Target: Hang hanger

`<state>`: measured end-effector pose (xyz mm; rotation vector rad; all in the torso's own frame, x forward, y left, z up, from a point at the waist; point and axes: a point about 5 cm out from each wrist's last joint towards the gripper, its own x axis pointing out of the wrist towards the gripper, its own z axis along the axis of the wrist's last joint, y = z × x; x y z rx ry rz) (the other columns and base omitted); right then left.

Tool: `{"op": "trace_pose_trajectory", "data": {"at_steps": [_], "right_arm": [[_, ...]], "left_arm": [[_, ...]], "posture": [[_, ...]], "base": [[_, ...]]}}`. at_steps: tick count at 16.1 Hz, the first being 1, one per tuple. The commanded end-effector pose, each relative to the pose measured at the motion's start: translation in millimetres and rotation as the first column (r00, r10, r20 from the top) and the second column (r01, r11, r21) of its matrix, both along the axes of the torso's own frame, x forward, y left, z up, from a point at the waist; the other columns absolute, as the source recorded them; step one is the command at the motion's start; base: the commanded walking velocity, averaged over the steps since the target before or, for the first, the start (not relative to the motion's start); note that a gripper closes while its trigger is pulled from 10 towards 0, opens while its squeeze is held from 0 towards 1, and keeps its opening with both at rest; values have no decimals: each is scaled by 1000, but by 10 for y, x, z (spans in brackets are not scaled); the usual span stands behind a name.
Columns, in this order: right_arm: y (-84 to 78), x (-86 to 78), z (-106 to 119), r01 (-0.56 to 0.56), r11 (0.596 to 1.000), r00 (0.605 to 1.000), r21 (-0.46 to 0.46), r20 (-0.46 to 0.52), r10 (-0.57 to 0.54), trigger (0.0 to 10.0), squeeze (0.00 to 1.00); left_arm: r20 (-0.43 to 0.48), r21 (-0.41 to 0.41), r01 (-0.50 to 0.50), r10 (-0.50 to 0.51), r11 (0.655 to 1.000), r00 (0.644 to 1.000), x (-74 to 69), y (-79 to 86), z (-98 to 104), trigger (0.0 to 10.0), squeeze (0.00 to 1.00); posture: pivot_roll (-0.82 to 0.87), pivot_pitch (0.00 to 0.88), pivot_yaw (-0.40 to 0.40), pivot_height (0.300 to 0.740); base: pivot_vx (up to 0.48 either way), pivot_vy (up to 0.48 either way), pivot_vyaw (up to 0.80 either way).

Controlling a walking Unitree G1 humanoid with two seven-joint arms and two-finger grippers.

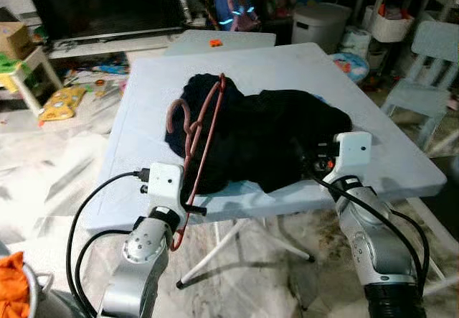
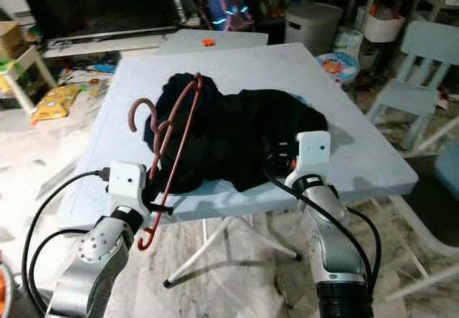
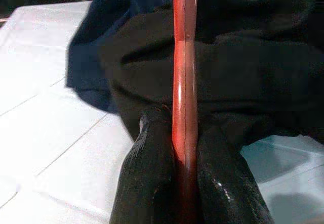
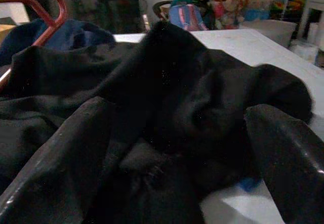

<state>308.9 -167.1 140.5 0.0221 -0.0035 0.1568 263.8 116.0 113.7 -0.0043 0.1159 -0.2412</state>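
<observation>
At the near left edge of the table, the left gripper [image 3: 185, 183] is clamped on the red hanger [image 1: 201, 142], its two black fingers [image 3: 149, 178] pressed against either side of the thin bar. From that grip the hanger slants up and away over the black garment [image 1: 265, 135], its hook curling toward the left, while one end dips below the table edge beside the wrist. The garment lies crumpled in a heap across the middle of the pale blue table [image 1: 387, 153], and it looks as if the hanger rests on top of it rather than threaded inside. On the near right, the right gripper [image 4: 167, 148] reaches into the cloth with its fingers spread wide, fabric bunched between them but not pinched. The step in hand seems to be fitting hanger and garment together. Next, the right fingers would need to close on an edge or neckline and open it so the hanger's arm can slide in.
</observation>
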Motion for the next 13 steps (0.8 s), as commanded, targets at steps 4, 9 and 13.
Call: {"op": "trace_pose_trajectory", "data": {"at_steps": [4, 9, 13], "right_arm": [[5, 7, 21, -5, 1000, 1000, 3, 2, 5, 10000, 0], [-23, 8, 1, -1, 1000, 1000, -6, -6, 1, 10000, 0], [-2, 18, -1, -7, 1000, 1000, -9, -6, 7, 10000, 0]], "left_arm": [[10, 14, 22, -22, 1000, 1000, -16, -10, 25, 10000, 0], [10, 23, 59, -60, 998, 998, -28, -68, 27, 10000, 0], [10, 28, 65, -66, 997, 998, -28, -72, 28, 10000, 0]], "posture": [[-86, 0, 42, 740], [-83, 0, 45, 740], [-80, 0, 42, 740]], "base": [[-62, 0, -202], [-277, 0, 0], [-236, 0, 0]]}}
